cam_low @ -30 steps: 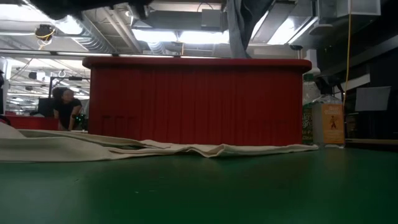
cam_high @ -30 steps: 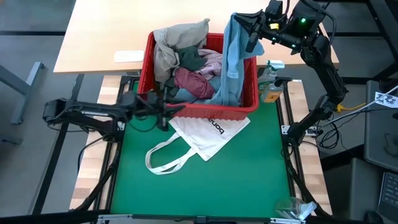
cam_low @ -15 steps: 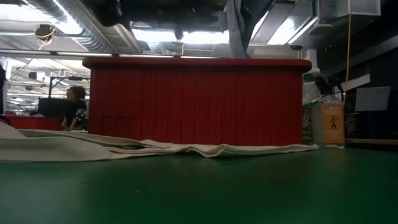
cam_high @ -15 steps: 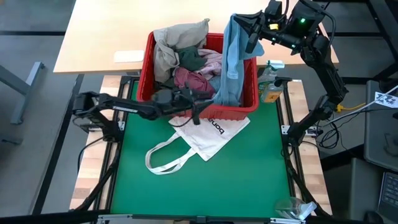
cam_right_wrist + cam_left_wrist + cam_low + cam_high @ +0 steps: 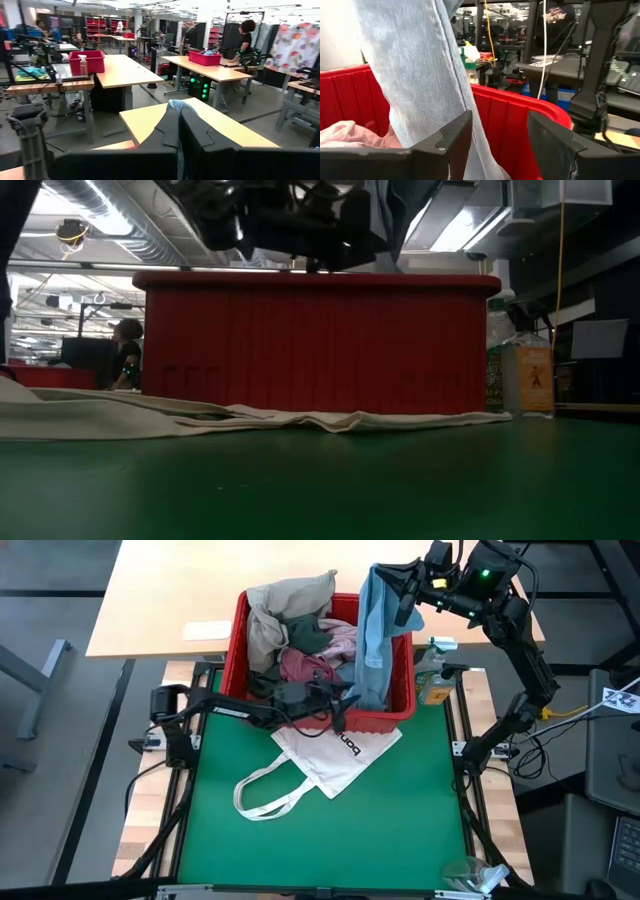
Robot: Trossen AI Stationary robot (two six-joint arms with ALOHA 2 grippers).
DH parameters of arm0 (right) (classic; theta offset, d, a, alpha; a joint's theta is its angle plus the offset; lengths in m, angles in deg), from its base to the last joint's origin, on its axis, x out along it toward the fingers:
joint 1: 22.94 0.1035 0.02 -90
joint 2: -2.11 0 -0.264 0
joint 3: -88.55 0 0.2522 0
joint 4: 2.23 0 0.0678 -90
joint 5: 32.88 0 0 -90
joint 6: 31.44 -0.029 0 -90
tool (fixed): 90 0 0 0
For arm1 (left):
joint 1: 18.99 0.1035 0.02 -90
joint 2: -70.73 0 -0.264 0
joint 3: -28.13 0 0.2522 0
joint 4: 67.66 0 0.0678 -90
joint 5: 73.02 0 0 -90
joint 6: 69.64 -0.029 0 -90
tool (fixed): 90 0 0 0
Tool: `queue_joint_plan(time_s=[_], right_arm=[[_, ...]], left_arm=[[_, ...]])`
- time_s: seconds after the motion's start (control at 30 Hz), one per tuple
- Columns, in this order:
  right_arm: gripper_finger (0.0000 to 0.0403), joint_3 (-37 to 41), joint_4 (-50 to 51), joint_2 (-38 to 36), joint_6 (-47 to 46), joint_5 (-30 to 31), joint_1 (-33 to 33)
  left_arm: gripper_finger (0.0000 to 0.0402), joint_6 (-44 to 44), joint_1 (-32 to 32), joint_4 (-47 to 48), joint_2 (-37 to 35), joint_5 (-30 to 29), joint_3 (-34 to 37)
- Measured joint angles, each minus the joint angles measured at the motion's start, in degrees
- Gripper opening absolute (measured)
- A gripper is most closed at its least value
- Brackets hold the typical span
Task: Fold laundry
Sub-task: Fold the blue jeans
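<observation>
A red slotted basket [image 5: 390,712] stands at the far side of the green mat [image 5: 330,840]. It holds beige [image 5: 270,615], dark green [image 5: 305,635], pink [image 5: 340,638] and maroon [image 5: 310,668] laundry. A light blue garment [image 5: 372,640] hangs from my right gripper [image 5: 392,578], which is raised above the basket's far right corner and shut on it. My left gripper [image 5: 343,712] is open, level over the basket's near rim. The hanging blue cloth [image 5: 420,75] is just beside one finger [image 5: 456,142]. Whether it touches the cloth I cannot tell. My right gripper pinches the top end of the light blue garment [image 5: 176,105] between its two shut fingers [image 5: 196,131], which point level. A small bunch of cloth shows past the fingertips. The garment hangs straight down below the hold, and its lower part [image 5: 362,690] drapes inside the basket's right end.
A white tote bag [image 5: 335,755] with loop handles lies flat on the mat just in front of the basket. Bottles [image 5: 435,680] stand right of the basket. A wooden table [image 5: 180,590] lies beyond it. A clear plastic thing [image 5: 470,875] sits at the near right corner.
My left gripper has swept toward the table's right edge along the basket's near rim, sinking a little. It now stands beside the hanging light blue garment. My right gripper and the garment have kept still.
</observation>
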Motion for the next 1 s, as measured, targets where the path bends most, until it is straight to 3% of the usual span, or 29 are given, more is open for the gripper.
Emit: queue_joint_plan(time_s=[0.13, 0.3, 0.6, 1.0], right_arm=[[0.0001, 0.0, 0.0, 0.0, 0.0, -2.4, 0.0], [0.0001, 0.0, -0.2, 0.0, 0.0, -3.7, 0.0], [0.0006, 0.0, -0.4, 0.0, 0.0, -3.7, 0.0], [0.0005, 0.0, -0.5, 0.0, 0.0, -5.7, 0.0]], left_arm=[[0.0184, 0.8, 0.0, 0.1, 2.4, -0.9, -2.0], [0.0183, 4.5, 0.3, 0.7, 3.1, -7.1, -2.2], [0.0183, 13.3, 1.1, 1.7, 3.1, -3.0, -2.2], [0.0183, 13.6, 1.0, 1.9, 3.1, -4.1, -2.2]])
